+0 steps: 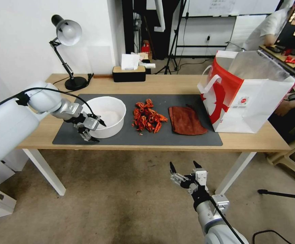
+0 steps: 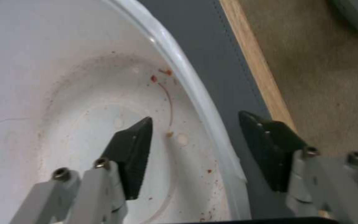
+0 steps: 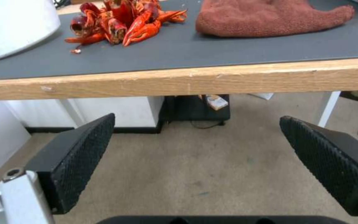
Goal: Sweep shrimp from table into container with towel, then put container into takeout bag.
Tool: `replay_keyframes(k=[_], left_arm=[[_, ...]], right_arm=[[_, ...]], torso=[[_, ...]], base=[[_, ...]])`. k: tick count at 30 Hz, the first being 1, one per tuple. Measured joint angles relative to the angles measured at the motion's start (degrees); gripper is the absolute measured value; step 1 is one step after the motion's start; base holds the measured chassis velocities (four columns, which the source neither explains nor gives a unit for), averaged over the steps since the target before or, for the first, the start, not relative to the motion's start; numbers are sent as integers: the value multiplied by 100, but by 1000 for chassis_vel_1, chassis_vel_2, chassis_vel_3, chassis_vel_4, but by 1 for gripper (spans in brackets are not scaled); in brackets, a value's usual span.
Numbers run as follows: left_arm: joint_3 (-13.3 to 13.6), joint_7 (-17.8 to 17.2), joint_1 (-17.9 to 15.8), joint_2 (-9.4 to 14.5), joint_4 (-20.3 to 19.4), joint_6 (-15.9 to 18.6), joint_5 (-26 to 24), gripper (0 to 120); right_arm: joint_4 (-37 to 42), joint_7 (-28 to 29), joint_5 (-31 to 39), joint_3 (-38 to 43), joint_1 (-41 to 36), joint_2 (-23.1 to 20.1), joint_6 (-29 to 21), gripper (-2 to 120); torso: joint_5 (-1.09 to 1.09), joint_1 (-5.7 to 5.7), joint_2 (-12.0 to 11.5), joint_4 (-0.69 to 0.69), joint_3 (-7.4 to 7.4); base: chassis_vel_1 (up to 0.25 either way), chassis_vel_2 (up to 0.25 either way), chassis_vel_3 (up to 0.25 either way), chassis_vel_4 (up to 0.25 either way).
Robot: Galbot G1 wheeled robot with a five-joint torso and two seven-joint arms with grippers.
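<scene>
My left claw (image 1: 92, 129) is spread wide across the near rim of the bowl (image 1: 110, 107), one finger inside, one outside over the grey mat (image 1: 188, 140), not yet pinching. The bowl looks like thin, light plastic, empty but for a few red specks, so I judge the rolled rim the place to grip; it may flex and slide on the mat. The shrimp (image 1: 148, 116) lie heaped just beside the bowl, hard-shelled, loose and likely to scatter. The towel (image 1: 186, 120) lies flat between the shrimp and the bag (image 1: 252, 98); soft and floppy, best pinched at a bunched edge. My right claw (image 1: 187, 166) hangs released below the tabletop (image 1: 174, 83) edge.
</scene>
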Motion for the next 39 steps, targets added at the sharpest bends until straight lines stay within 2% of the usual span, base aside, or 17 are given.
replay_keyframes(k=[1, 3, 6, 9, 13, 14, 22, 27, 28, 29, 30, 32, 33, 34, 36, 37, 39], left_arm=[[2, 2, 0, -3, 2, 0, 2, 52], [28, 13, -16, -24, 15, 0, 13, 40], [42, 16, -28, -30, 17, 0, 15, 35], [139, 19, -133, -35, 10, -5, 7, 17], [155, 15, -153, -24, -3, -26, -3, 9], [154, -3, -153, -5, -19, -73, -4, 1], [-41, -75, 11, 137, -181, -173, -37, 0], [-555, -110, 462, 409, -520, -217, -148, 0], [-555, -110, 462, 409, -520, -217, -148, 0], [-819, -93, 670, 509, -670, -286, -169, 0], [-819, -93, 670, 509, -670, -286, -169, 0], [-1177, -43, 952, 673, -951, -458, -142, 0], [-1457, -29, 1224, 847, -1261, -562, -124, 0], [-1457, -29, 1224, 847, -1261, -562, -124, 0], [-2056, 15, 1850, 1086, -1811, -768, -23, 0], [-2056, 15, 1850, 1086, -1811, -768, -23, 0], [-2576, 41, 2511, 1218, -2251, -1028, 285, 0]], right_arm=[[0, 0, 0, 1, 0, -2, 0, 100], [2, -1, 3, 13, 0, -11, 0, 100], [4, -1, 5, 17, 1, -13, 0, 100], [9, -1, 9, 28, 2, -17, 0, 100], [13, -2, 9, 28, -1, -12, 0, 100], [19, -1, 9, 25, -3, -8, 0, 100], [51, 0, 5, 11, -36, 0, 0, 100], [98, 1, -1, -6, -69, -11, 0, 100], [98, 1, -1, -6, -69, -11, 0, 100], [115, 1, -1, -8, -73, -18, 0, 100], [115, 1, -1, -8, -73, -18, 0, 100], [133, 1, -1, -12, -79, -23, 0, 100], [144, 1, -1, -14, -87, -28, 0, 100], [144, 1, -1, -14, -87, -28, 0, 100], [158, 0, -2, -19, -90, -35, 0, 100], [158, 0, -2, -19, -90, -35, 0, 100], [156, 1, -4, -18, -84, -39, 0, 100]], torso=[[0, 0, 0, 0, 0], [0, 0, 0, 0, 0], [0, 0, 0, 0, 0], [-2, 1, 0, -3, 2], [-2, 1, -1, -3, 2], [-2, 1, -1, -1, 1], [-2, 1, -1, -2, 2], [-2, 1, -1, -1, 1], [-2, 1, -1, -1, 1], [-3, 1, -1, -1, 1], [-3, 1, -1, -1, 1], [-2, 1, -1, -2, 1], [-2, 1, -1, -2, 0], [-2, 1, -1, -2, 0], [-2, 1, -1, 0, 0], [-2, 1, -1, 0, 0], [-2, 0, -1, 0, 0]], base=[[0, 0, 0, 0], [0, 0, 0, 0], [0, 0, 0, 0], [0, 0, 0, 0], [0, 0, 0, 0], [0, 0, 0, 0], [0, 0, 0, 0], [0, 0, 0, 0], [0, 0, 0, 0], [0, 0, 0, 0], [0, 0, 0, 0], [0, 0, 0, 0], [0, 0, 0, 0], [0, 0, 0, 0], [0, 0, 0, 0], [0, 0, 0, 0], [0, 0, 0, 0]])
